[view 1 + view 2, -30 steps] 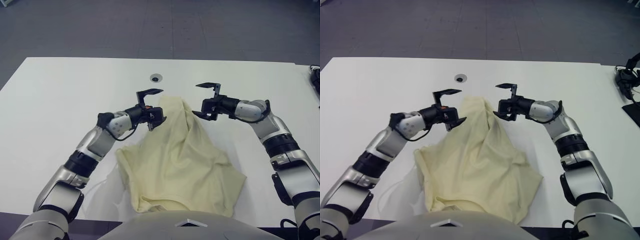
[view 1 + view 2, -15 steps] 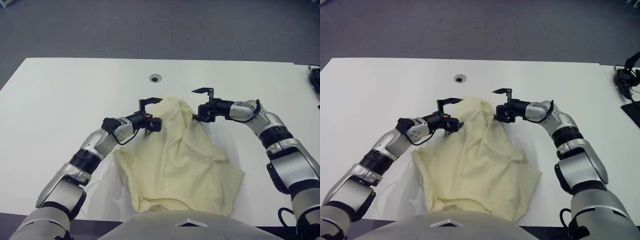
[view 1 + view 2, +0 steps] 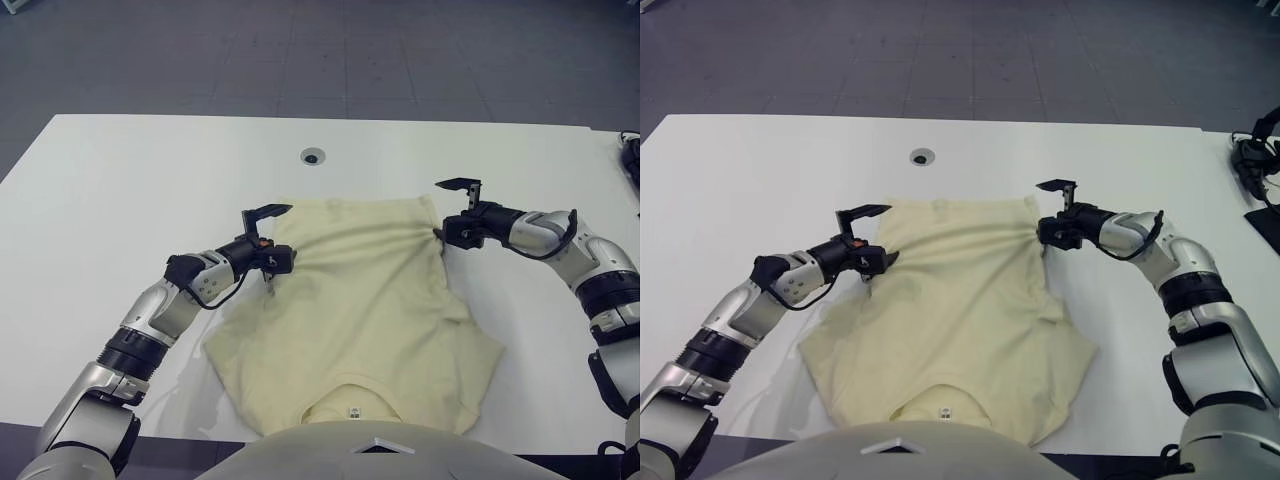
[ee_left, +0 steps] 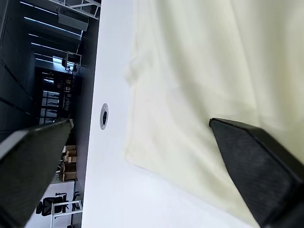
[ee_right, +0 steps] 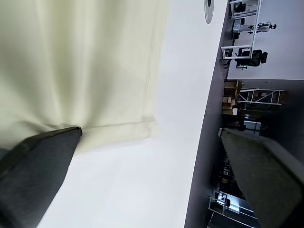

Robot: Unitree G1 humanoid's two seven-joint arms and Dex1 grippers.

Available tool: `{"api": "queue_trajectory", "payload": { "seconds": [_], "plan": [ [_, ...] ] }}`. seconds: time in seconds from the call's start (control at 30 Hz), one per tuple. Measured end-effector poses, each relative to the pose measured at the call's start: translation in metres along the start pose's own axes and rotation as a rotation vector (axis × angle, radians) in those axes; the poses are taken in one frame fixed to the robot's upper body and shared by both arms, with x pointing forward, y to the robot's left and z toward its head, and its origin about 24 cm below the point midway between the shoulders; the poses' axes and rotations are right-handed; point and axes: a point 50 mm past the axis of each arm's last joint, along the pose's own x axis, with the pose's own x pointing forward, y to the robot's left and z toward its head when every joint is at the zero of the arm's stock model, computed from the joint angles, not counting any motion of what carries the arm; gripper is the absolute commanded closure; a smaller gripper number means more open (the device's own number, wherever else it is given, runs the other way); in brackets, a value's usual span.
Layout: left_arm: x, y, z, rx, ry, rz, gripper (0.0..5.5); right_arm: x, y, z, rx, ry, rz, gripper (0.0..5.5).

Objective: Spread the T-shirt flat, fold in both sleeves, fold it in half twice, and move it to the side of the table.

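Note:
The pale yellow T-shirt (image 3: 355, 300) lies spread on the white table (image 3: 120, 190), collar (image 3: 350, 410) toward me and hem at the far side. My left gripper (image 3: 272, 238) is at the hem's far left corner, open: its lower finger rests on the cloth and the upper one is raised. My right gripper (image 3: 452, 210) is at the far right corner, also open, with the lower finger pressing the fabric, which puckers there. The left wrist view looks down on the hem corner (image 4: 137, 159) between wide-set fingers. The right wrist view has the other corner (image 5: 147, 128).
A round cable hole (image 3: 313, 156) sits in the table beyond the shirt. Black gear (image 3: 1252, 150) lies at the table's right edge. Bare tabletop stretches to the left and to the far side.
Both grippers have moved apart, left one leftward and right one rightward, dragging the hem corners with them. The shirt went from a bunched ridge to lying spread out.

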Motion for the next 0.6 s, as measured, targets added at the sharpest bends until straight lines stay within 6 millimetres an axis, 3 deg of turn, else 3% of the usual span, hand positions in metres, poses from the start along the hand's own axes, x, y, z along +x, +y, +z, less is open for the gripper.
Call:
{"api": "queue_trajectory", "payload": {
  "seconds": [0.17,0.37,0.47,0.6],
  "plan": [
    [0.013,0.003,0.001,-0.034,-0.003,0.034,0.12,0.010,0.001,0.010,0.089,-0.029,-0.144,0.10],
    [0.035,0.019,-0.015,0.014,0.078,0.090,0.12,-0.007,-0.052,0.014,0.173,-0.104,-0.543,0.10],
    [0.041,0.023,-0.021,0.035,0.105,0.111,0.12,-0.004,-0.055,0.029,0.195,-0.190,-0.542,0.10],
    [0.044,0.026,-0.030,0.058,0.150,0.145,0.12,0.004,-0.036,0.048,0.234,-0.259,-0.408,0.10]
  ]
}}
